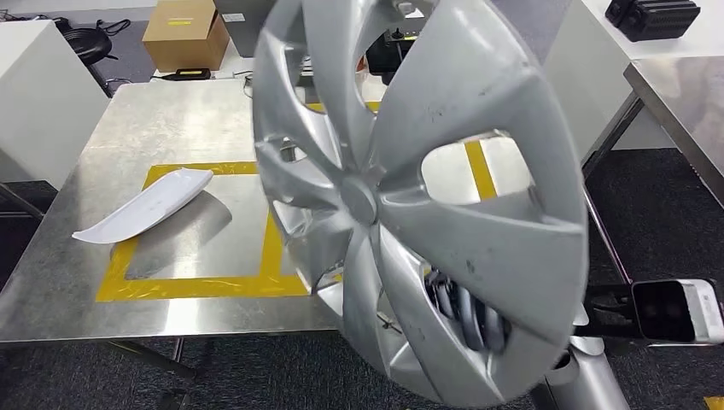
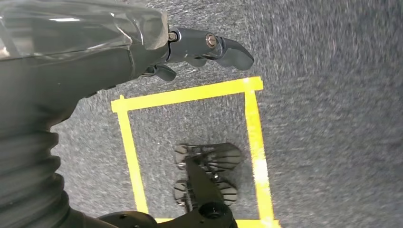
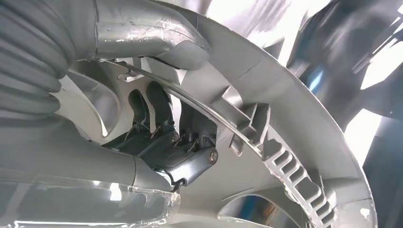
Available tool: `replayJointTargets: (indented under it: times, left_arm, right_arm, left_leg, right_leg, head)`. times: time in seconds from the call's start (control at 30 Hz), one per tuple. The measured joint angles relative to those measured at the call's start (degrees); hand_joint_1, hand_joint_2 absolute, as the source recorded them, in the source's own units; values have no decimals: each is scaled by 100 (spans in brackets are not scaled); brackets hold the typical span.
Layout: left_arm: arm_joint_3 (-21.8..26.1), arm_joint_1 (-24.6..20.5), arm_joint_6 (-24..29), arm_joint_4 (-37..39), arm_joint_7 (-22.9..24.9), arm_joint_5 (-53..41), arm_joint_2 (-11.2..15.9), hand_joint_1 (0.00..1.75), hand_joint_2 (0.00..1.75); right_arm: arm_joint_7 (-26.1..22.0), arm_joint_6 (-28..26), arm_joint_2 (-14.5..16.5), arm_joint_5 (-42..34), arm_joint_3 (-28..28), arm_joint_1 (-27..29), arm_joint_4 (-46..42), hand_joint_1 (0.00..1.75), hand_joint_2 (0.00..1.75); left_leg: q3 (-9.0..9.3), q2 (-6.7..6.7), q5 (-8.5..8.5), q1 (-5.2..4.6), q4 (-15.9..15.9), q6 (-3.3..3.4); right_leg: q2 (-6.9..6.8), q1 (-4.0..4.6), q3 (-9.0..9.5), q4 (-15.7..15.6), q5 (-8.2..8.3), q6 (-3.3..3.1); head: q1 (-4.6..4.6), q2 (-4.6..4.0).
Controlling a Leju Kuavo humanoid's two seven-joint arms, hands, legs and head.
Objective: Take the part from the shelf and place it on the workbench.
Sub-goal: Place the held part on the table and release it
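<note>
Head view: silver hubcap (image 1: 427,196) held up over steel workbench (image 1: 102,282), right hand (image 1: 465,312) fingers curled through spoke gap. No readable writing.
Left wrist: left hand (image 2: 209,47) empty, fingers apart.
Right wrist: fingers (image 3: 152,107) hooked behind hubcap rim.

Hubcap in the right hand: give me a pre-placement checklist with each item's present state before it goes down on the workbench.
1. Grip on the hubcap: ok. The right hand holds it at the rim, thumb on one side and dark fingers through a spoke opening.
2. Hubcap over the workbench: ok in part. It is held tilted above the bench's near right side, its lower edge past the near edge.
3. Landing spot: cannot tell. The hubcap hides the bench surface beneath it.
4. White part on the taped square: ok, lying apart to the left.
5. Left hand: ok. It holds nothing and hangs over the carpet.
</note>
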Motion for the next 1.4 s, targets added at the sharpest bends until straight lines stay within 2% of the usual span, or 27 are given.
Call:
replayJointTargets:
  times: [0.07, 0.1, 0.13, 0.2, 0.27, 0.3, 0.37, 0.43, 0.5, 0.57, 0.6, 0.63, 0.67, 0.73, 0.77, 0.8, 0.9, 0.97, 1.0, 1.07, 1.1, 1.13, 1.17, 1.23, 1.27, 1.33, 1.4]
  left_arm:
    - [68, 44, 5, 0, -41, 58, -19, 0, 175]
    - [102, 72, 6, 0, -61, 77, -33, 0, 175]
    - [136, 98, 5, 0, -82, 97, -46, 0, 175]
    - [204, 128, -4, 1, -129, 127, -68, 0, 175]
    - [260, 127, -30, 10, -170, 140, -85, 0, 175]
    - [279, 125, -49, 26, -191, 140, -95, 0, 175]
    - [315, 121, -100, 79, -238, 140, -120, 0, 175]
    - [355, 86, -162, 160, -296, 139, -160, 0, 175]
    - [385, 12, -222, 265, -350, 136, -202, 0, 175]
    - [409, -52, -261, 371, -379, 133, -238, 0, 175]
    - [421, -74, -273, 413, -385, 132, -256, 0, 175]
    - [431, -96, -282, 449, -389, 132, -273, 0, 175]
    - [439, -121, -290, 479, -390, 132, -291, 0, 175]
    - [452, -184, -302, 533, -390, 132, -319, 0, 175]
    - [460, -212, -306, 559, -389, 132, -329, 0, 175]
    - [471, -231, -307, 584, -388, 132, -335, 0, 175]
    - [503, -247, -310, 648, -387, 132, -347, 0, 175]
    - [512, -264, -323, 682, -386, 134, -351, 0, 175]
    - [513, -281, -335, 697, -385, 135, -350, 0, 175]
    - [515, -314, -360, 731, -385, 139, -350, 0, 175]
    - [516, -323, -368, 748, -384, 140, -350, 0, 175]
    - [516, -325, -373, 762, -382, 140, -351, 0, 175]
    - [516, -326, -374, 773, -381, 140, -352, 0, 175]
    - [517, -336, -378, 787, -379, 140, -347, 0, 175]
    - [519, -344, -380, 796, -378, 140, -341, 0, 175]
    - [522, -357, -384, 813, -375, 140, -329, 0, 175]
    - [526, -359, -387, 827, -371, 140, -325, 0, 175]
  right_arm:
    - [158, -466, -31, 347, -203, -36, 166, 124, 175]
    - [222, -717, -56, 569, -304, -58, 256, 124, 175]
    - [280, -958, -84, 791, -401, -83, 339, 124, 175]
    - [379, -1382, -145, 1208, -584, -166, 475, 124, 175]
    - [459, -1696, -221, 1553, -744, -286, 589, 124, 175]
    - [493, -1819, -266, 1722, -810, -348, 648, 124, 175]
    - [575, -2031, -366, 2061, -906, -454, 763, 124, 175]
    - [688, -2244, -481, 2469, -957, -548, 874, 124, 175]
    - [822, -2464, -600, 2932, -972, -669, 1024, 124, 175]
    - [955, -2611, -694, 3297, -956, -790, 1251, 124, 175]
    - [1013, -2641, -731, 3427, -934, -847, 1385, 124, 175]
    - [1061, -2648, -766, 3539, -897, -921, 1531, 124, 175]
    - [1099, -2638, -803, 3647, -839, -1023, 1689, 124, 175]
    - [1142, -2604, -884, 3829, -672, -1301, 2038, 124, 175]
    - [1153, -2585, -921, 3898, -580, -1441, 2209, 124, 175]
    - [1159, -2572, -955, 3941, -496, -1551, 2363, 124, 175]
    - [1187, -2543, -1015, 4082, -302, -1766, 2687, 124, 175]
    - [1246, -2515, -1048, 4335, -107, -1980, 2898, 124, 175]
    - [1279, -2500, -1066, 4478, 30, -2125, 3028, 124, 175]
    - [1326, -2479, -1107, 4685, 340, -2398, 3323, 124, 175]
    - [1337, -2474, -1120, 4733, 465, -2491, 3448, 124, 175]
    - [1343, -2472, -1131, 4762, 568, -2555, 3555, 124, 175]
    - [1345, -2471, -1135, 4774, 640, -2604, 3635, 124, 175]
    - [1346, -2471, -1137, 4786, 752, -2694, 3754, 124, 175]
    - [1345, -2471, -1139, 4789, 803, -2744, 3803, 124, 175]
    - [1342, -2471, -1149, 4795, 881, -2820, 3884, 124, 175]
    - [1342, -2461, -1164, 4813, 949, -2860, 3953, 124, 175]
  left_leg:
    - [-339, 26, -302, 54, 727, -56]
    - [-412, 38, -328, 78, 880, -71]
    - [-368, 49, -248, 95, 799, -76]
    - [22, 66, 91, 116, 63, -60]
    - [372, 68, 276, 91, -566, -15]
    - [438, 65, 281, 70, -680, 12]
    - [454, 61, 282, 39, -710, 79]
    - [495, 61, 320, 45, -788, 166]
    - [528, 58, 350, 52, -845, 231]
    - [529, 51, 347, 37, -847, 260]
    - [532, 48, 343, 32, -846, 266]
    - [534, 44, 339, 31, -844, 269]
    - [537, 41, 335, 32, -838, 264]
    - [523, 34, 311, 26, -796, 230]
    - [507, 34, 289, 13, -760, 202]
    - [491, 33, 270, 2, -729, 172]
    - [455, 35, 243, 9, -695, 102]
    - [353, 42, 121, 31, -502, 38]
    - [218, 45, -16, 45, -234, 1]
    - [-176, 50, -330, 75, 540, -58]
    - [-349, 52, -410, 85, 845, -71]
    - [-434, 52, -388, 90, 959, -72]
    - [-400, 53, -252, 91, 830, -59]
    - [-68, 50, 166, 76, 64, 9]
    - [120, 50, 310, 59, -312, 50]
    - [309, 51, 385, 19, -677, 105]
    - [337, 54, 382, 2, -722, 139]
  right_leg:
    - [-3, 0, 2, 3, -3, -8]
    - [-3, 0, 2, 4, -3, -7]
    - [-3, 0, 2, 4, -4, -6]
    - [-2, -1, 9, 4, -8, 7]
    - [-2, 19, 0, 7, -14, 53]
    - [-2, 23, -8, 6, -13, 83]
    - [-2, 15, -11, -13, -7, 156]
    - [-7, 3, -73, 93, -73, 196]
    - [-11, 0, -341, 609, -296, 172]
    - [-11, 0, -776, 1437, -569, 148]
    - [-11, -4, -928, 1694, -619, 164]
    - [-12, -12, -982, 1742, -585, 202]
    - [-15, -27, -891, 1496, -446, 256]
    - [-28, -60, -508, 640, -99, 345]
    - [-30, -67, -344, 302, 26, 343]
    - [-31, -62, -251, 118, 87, 315]
    - [-23, -45, -227, 71, 118, 205]
    - [-19, -75, -218, 63, 127, 158]
    - [-17, -89, -211, 60, 125, 141]
    - [-15, -79, -202, 61, 112, 119]
    - [-14, -71, -196, 62, 106, 111]
    - [-14, -62, -188, 62, 100, 104]
    - [-12, -53, -177, 63, 93, 97]
    - [-2, -41, -156, 61, 84, 90]
    - [5, -28, -157, 58, 80, 95]
    - [12, -17, -169, 51, 74, 118]
    - [8, -20, -167, 31, 74, 166]
  head:
    - [-4, -1]
    - [-5, -1]
    - [-5, -1]
    - [-5, 0]
    - [-3, 0]
    - [-2, 0]
    - [0, 1]
    - [5, 0]
    - [14, -1]
    - [19, -1]
    - [19, -1]
    - [20, -1]
    - [22, -1]
    - [27, -1]
    - [26, -1]
    - [23, -1]
    - [17, -1]
    - [2, -1]
    - [-6, -1]
    - [-17, -1]
    - [-17, -1]
    - [-17, -1]
    - [-17, 0]
    - [-16, 0]
    - [-15, 0]
    - [-14, -1]
    - [-15, 0]
